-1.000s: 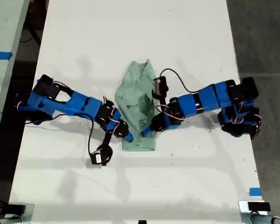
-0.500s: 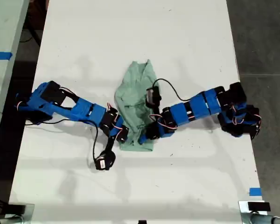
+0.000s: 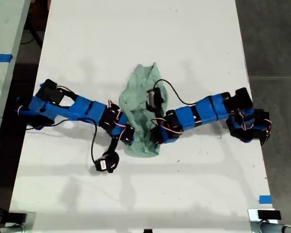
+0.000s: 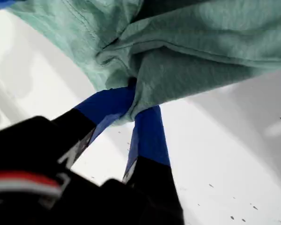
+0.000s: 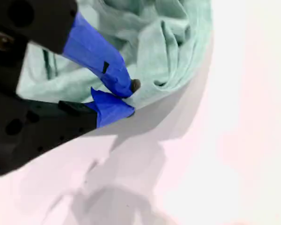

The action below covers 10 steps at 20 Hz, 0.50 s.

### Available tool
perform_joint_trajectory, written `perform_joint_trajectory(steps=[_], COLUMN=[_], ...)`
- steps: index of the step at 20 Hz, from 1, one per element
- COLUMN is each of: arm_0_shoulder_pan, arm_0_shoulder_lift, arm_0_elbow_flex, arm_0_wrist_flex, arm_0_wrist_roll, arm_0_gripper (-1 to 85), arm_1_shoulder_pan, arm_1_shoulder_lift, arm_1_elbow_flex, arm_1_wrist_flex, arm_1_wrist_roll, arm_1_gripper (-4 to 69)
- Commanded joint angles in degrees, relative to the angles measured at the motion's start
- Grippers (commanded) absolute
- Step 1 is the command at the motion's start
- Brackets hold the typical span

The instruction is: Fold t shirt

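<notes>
The t shirt (image 3: pixel 140 97) is a crumpled pale mint-green bundle lying on the middle of the white table (image 3: pixel 136 29). Two blue arms reach in from the exterior view's left and right, and their jaws meet at the shirt's near end; the views do not show which arm is which. In the first wrist view my first gripper (image 4: pixel 133 101) is shut on a bunched fold of the t shirt (image 4: pixel 201 56), raised off the table. In the second wrist view my second gripper (image 5: pixel 126 98) is shut at the rounded edge of the t shirt (image 5: pixel 178 51), which casts a shadow beneath.
A black camera module on a cable (image 3: pixel 105 162) hangs beside the arm on the exterior view's left. Blue tape (image 3: pixel 265 199) marks the table near the exterior view's lower right. Dark floor (image 3: pixel 274 39) lies past the table's right edge, and another table (image 3: pixel 2 48) stands at the left.
The arm on the exterior view's right has slid left over the shirt. The other arm dipped and came back. The shirt's near end has bunched from a squarish hem into a rounded lump.
</notes>
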Motion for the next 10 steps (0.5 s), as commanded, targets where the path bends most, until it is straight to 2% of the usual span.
perform_joint_trajectory(steps=[1, 5, 7, 10], arm_0_shoulder_pan=[-8.0, -24.2, -31.8, -42.9], arm_0_shoulder_lift=[13.6, 25.6, 27.1, 20.7], arm_0_elbow_flex=[-1.9, -1.0, -0.7, -0.9], arm_0_wrist_flex=[3.4, 9.5, 9.8, 7.6], arm_0_wrist_roll=[4.0, 12.0, 16.3, 22.8], arm_0_gripper=[-0.3, -0.3, -0.3, -0.3], arm_1_shoulder_pan=[7.4, 22.8, 30.2, 39.5], arm_1_shoulder_lift=[9.4, 18.8, 20.8, 18.9], arm_1_elbow_flex=[-3.7, -1.1, -0.1, 2.6], arm_1_wrist_flex=[1.2, 2.2, 1.8, -3.3], arm_1_wrist_roll=[-6.2, -16.1, -21.3, -32.0], arm_1_gripper=[0.4, 0.4, 0.4, 0.8])
